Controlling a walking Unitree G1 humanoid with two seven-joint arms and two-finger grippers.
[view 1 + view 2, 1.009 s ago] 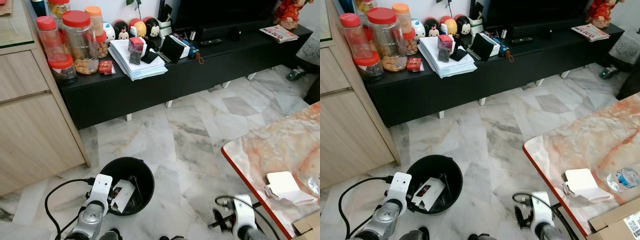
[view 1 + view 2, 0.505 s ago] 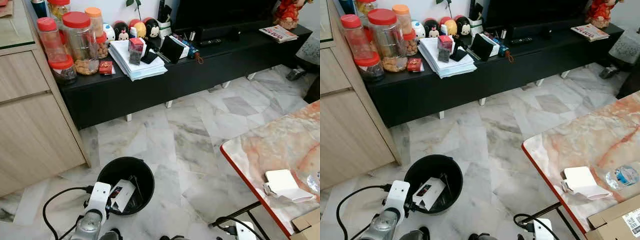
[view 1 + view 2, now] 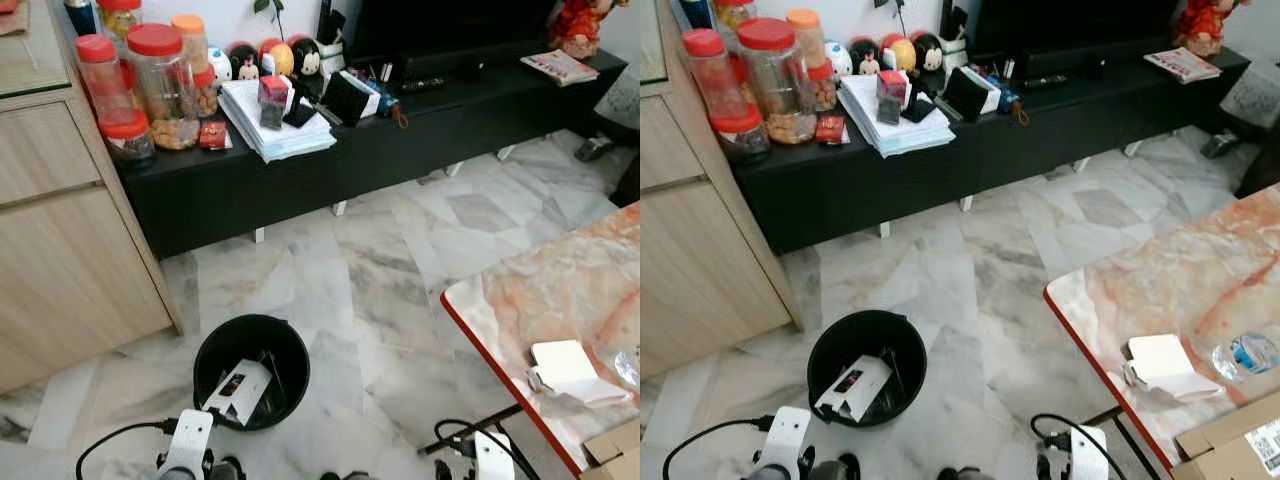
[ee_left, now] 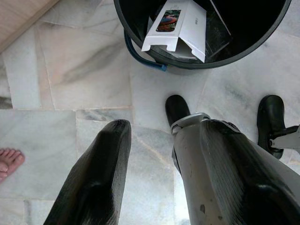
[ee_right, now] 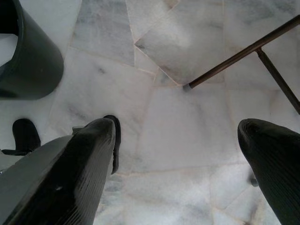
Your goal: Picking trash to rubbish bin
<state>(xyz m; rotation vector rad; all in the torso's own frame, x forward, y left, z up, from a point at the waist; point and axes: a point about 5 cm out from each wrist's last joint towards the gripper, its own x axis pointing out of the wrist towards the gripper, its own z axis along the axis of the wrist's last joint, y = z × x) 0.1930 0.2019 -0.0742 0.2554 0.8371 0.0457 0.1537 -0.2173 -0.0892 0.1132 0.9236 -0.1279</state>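
White card box [image 3: 238, 389] lies tilted inside the black rubbish bin [image 3: 205, 350], lower left of the left eye view, one end propped toward the rim. A second white carton [image 3: 566, 371] sits on the marble-pattern table [image 3: 560, 280], lower right of frame, near the red edge; a clear plastic bottle [image 3: 1244, 354] rests just beside it.

Handling, judged: the carton looks light, stiff-walled, easily crushed at the corners. Best taken across its short sides, from above. The bottle looks slick and would roll; grip mid-body.

Left gripper [image 4: 161, 180]: fingers spread apart, nothing between them, pointing down at the floor just short of the bin. Right gripper [image 5: 187, 164]: fingers wide apart, empty, above bare floor near a thin table leg [image 5: 234, 58].

Surface: polished grey-veined marble tiles [image 3: 380, 270], likely slippery. Room: long black low cabinet [image 3: 400, 150] across the upper frame, carrying red-lidded jars [image 3: 160, 80], a paper stack [image 3: 275, 125] and small figurines [image 3: 265, 58]; wood cupboard [image 3: 60, 270] at left. A bare foot [image 4: 8, 161] shows at the left edge of the left wrist view.
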